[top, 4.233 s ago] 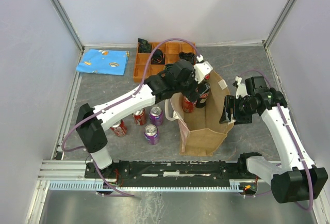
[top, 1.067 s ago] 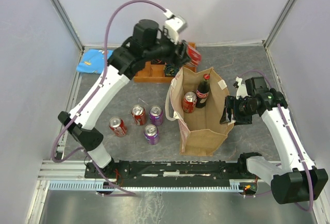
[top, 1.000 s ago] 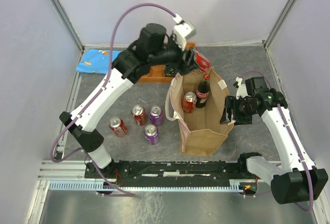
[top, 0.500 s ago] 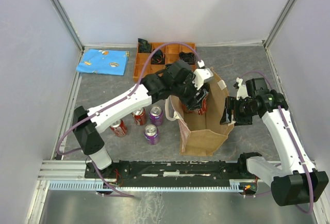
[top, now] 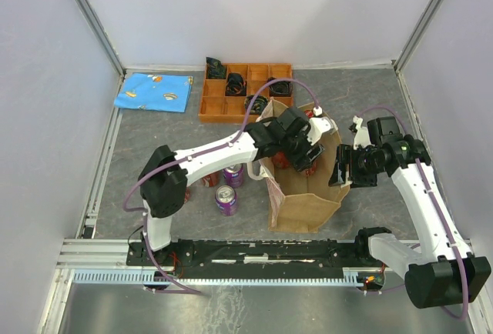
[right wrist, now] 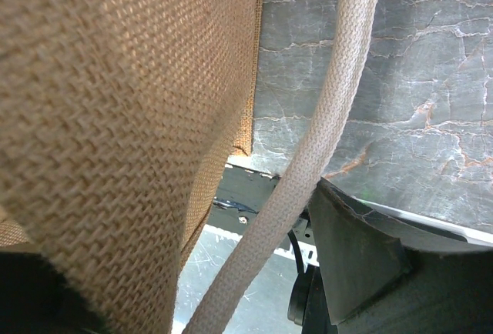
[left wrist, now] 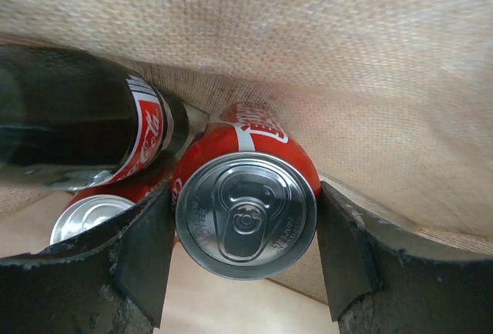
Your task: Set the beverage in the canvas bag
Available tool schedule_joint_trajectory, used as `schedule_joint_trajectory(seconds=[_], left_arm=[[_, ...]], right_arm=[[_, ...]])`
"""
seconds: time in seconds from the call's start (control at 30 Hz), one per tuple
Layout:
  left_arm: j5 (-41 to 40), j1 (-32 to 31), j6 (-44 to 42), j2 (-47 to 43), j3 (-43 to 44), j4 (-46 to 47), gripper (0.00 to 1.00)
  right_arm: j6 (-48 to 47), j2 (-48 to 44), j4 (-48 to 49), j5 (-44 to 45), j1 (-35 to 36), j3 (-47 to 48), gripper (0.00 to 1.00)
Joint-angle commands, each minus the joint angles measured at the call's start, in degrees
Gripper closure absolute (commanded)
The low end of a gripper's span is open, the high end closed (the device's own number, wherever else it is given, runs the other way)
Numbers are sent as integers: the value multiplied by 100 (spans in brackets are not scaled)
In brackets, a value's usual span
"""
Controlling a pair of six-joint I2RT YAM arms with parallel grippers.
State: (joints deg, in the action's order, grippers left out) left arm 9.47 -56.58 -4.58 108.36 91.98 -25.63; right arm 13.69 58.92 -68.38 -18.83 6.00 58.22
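Note:
The tan canvas bag [top: 304, 199] stands open at centre right. My left gripper [top: 304, 153] is down inside it, shut on a red can [left wrist: 246, 215] whose silver top faces the camera, with a finger [left wrist: 146, 253] on either side. Beside the can in the bag lie a dark cola bottle [left wrist: 69, 134] and another red can [left wrist: 88, 215]. My right gripper [top: 340, 168] is at the bag's right rim. Its jaws stand apart, with the bag's wall [right wrist: 115, 118] and whitish handle [right wrist: 323, 118] between them.
An orange compartment tray [top: 212, 115] and a blue cloth [top: 154, 91] lie at the back. Two purple cans [top: 233, 172] [top: 225, 199] stand left of the bag, and a red can [top: 206, 178] is partly hidden under my left arm.
My left gripper carried the red can from above the tray to the bag and has sunk deeper into it; its arm has dropped lower. The right arm has not moved.

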Motion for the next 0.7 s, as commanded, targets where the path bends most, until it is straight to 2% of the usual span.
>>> schedule_joint_trajectory(seconds=[0.0,0.67], left_arm=[[-258,-31,-178,107,284,843,97],[-754,-124,-342,514,108,884,97]], right_arm=[[-44,-200,-180,56,24,-113,26],[-7,-303,-192,28,25,-203,26]])
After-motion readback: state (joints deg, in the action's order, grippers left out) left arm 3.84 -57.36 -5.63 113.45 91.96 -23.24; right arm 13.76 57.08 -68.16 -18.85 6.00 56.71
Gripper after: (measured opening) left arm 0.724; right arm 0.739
